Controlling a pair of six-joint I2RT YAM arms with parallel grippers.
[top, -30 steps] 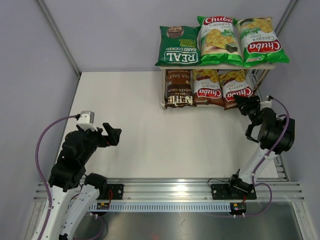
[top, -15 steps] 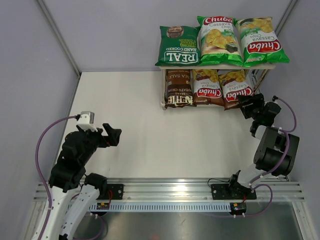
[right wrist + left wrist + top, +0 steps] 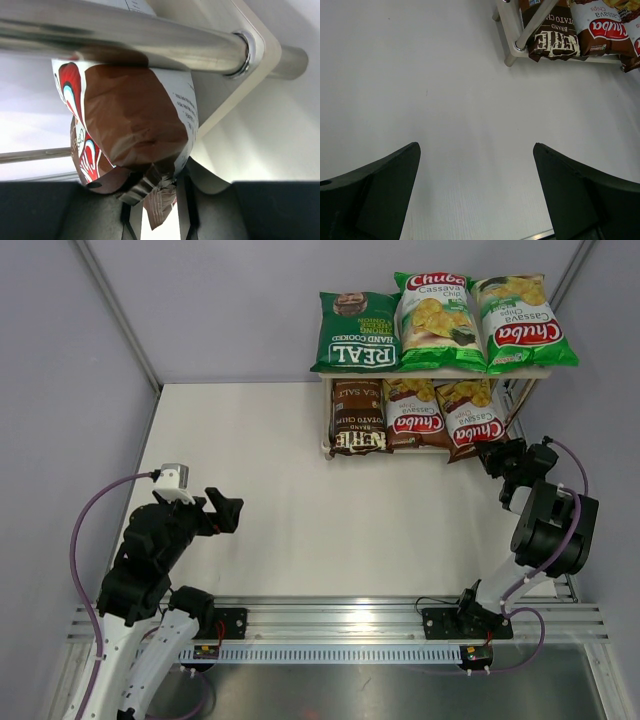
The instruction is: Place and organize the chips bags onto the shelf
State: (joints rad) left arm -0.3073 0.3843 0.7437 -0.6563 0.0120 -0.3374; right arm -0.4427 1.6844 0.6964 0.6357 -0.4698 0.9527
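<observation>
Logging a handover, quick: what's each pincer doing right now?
Left pincer: open, empty.
Right pincer: closed on the crimped end of the brown-red Chuba bag.

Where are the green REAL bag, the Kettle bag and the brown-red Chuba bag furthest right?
REAL bag (image 3: pixel 357 335): overhead view, middle of its front.
Kettle bag (image 3: pixel 358 418): overhead view, middle of its front.
The rightmost brown-red Chuba bag (image 3: pixel 132 117): right wrist view, its plain brown panel.

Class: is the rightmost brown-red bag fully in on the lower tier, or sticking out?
Sticking out: the brown-red bag lies skewed, its end overhanging the shelf toward the right gripper.
</observation>
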